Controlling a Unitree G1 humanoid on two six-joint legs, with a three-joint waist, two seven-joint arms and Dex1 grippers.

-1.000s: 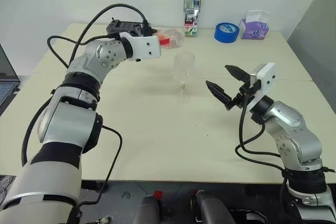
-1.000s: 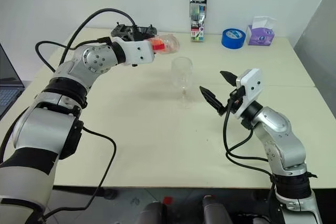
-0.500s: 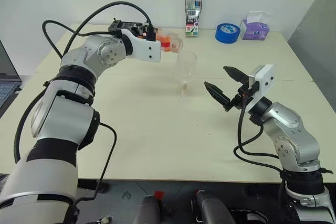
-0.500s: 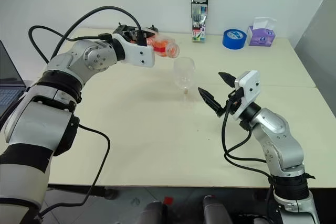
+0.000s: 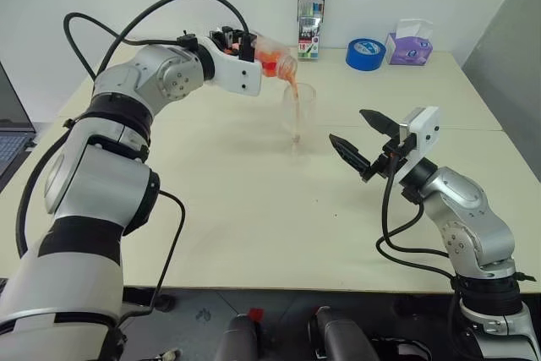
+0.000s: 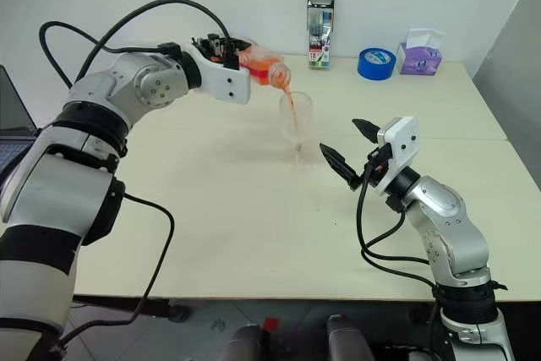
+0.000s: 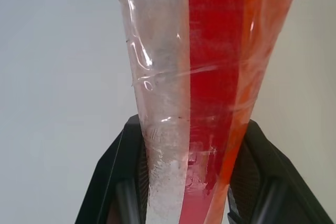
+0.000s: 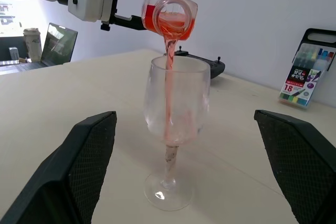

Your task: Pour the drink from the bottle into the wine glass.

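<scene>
Orange drink (image 8: 169, 66) runs in a thin stream from the mouth of the bottle (image 8: 169, 18) down into the wine glass (image 8: 177, 109), which stands upright on the table (image 5: 254, 209) near the middle of the head views, a little above centre. The left gripper (image 6: 226, 50) is clamped on the bottle's body and holds it tipped, upper left of centre. The bottle's long axis lies close to level, slanting down toward the mouth, and the mouth hangs just above the glass rim on its left side, apart from it.

The pour turns on that one relation: mouth over bowl. By my reading the stream lands inside the rim, so any further tilt should keep the mouth where it is instead of swinging it outward. The left arm is the one doing the work. The right gripper (image 5: 362, 139) hovers with its fingers spread wide, holding nothing, lower right of the glass and apart from it.

From the right wrist view the open mouth, the stream and the little liquid gathered low in the bowl are plain, while the head views give only a faint orange streak. From the left wrist view the fingers (image 7: 118, 177) press both sides of the bottle, with its red label strip up the middle.
</scene>
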